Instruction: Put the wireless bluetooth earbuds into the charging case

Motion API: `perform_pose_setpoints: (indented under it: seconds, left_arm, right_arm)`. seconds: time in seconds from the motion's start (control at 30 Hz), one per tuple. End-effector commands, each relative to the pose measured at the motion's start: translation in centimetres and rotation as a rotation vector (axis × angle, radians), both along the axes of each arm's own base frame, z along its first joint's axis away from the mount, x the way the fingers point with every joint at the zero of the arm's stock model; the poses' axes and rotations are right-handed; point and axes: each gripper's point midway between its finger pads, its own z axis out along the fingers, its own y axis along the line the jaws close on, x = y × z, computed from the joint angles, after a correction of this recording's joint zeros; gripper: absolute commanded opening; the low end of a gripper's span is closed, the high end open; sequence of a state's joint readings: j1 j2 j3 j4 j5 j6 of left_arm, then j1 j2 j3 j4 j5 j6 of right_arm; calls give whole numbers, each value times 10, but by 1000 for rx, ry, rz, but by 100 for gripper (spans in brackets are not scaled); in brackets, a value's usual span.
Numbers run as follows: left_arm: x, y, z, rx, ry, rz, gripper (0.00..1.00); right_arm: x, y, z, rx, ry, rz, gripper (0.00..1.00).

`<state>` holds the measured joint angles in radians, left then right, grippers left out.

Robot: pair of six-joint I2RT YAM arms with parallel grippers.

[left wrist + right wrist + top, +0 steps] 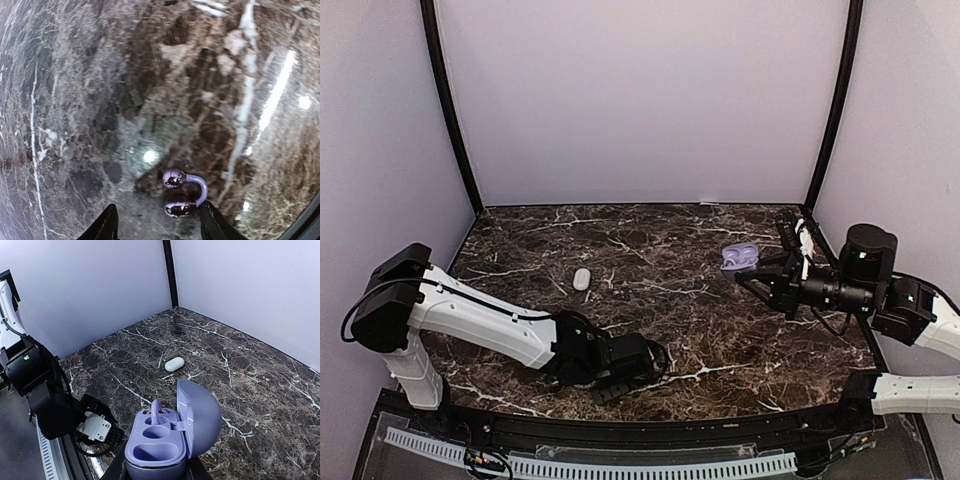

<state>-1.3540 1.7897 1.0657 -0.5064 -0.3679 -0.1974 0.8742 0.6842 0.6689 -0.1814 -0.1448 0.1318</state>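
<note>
Since the earbud (183,192) at lower centre looks light and slippery, the left claw (160,225), parted around it, should pinch its body; the right claw (156,471) clamps the case (199,417).

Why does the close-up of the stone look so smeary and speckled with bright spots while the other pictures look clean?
Left wrist view: very close to the glossy marble tabletop, so it looks soft and bulged, with glare in white spots and streaks; only the purple earbud is fairly sharp. Right wrist view: even light, open charging case crisp. Top view: sharp, evenly lit.
</note>
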Motion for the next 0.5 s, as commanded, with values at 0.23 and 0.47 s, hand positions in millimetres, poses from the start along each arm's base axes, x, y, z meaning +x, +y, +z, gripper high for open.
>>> perform_pose_setpoints:
  seconds: [0.23,0.47]
  left_arm:
    - [61,36,-7,153,-100,7,54]
    - [86,59,1,119,-101,111,56]
  right_arm:
    - [2,-4,23,30,-56,-15,0]
    - [3,-3,21,25,-58,-12,0]
